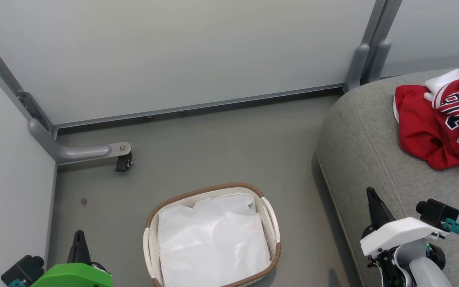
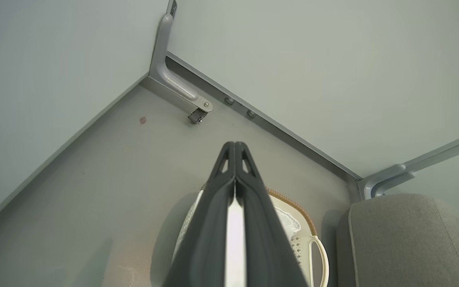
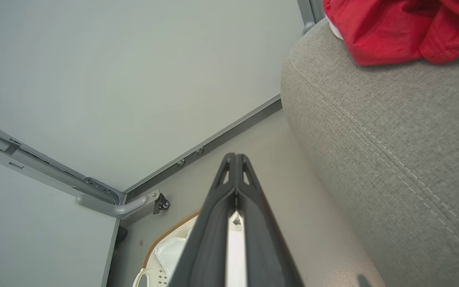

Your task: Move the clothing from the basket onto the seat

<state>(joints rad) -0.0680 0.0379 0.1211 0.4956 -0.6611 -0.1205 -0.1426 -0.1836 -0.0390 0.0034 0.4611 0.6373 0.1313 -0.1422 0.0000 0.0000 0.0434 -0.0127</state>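
clothing (image 1: 428, 131) on seat (image 1: 365, 139), basket (image 1: 209, 190) on floor (image 1: 221, 139) left of seat, liner (image 1: 213, 239) in basket

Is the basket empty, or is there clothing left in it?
Empty of clothing: the basket holds just its white liner, and the red clothing lies crumpled on the seat.

Red clothing (image 3: 397, 28) atop grey seat (image 3: 393, 151)

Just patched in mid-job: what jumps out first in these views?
The red clothing heaped on the grey seat, at the right of the head view, catches the eye first. Next comes the basket on the floor at bottom centre, with its white liner showing and nothing red inside. The left gripper and the right gripper are shut and hold nothing.
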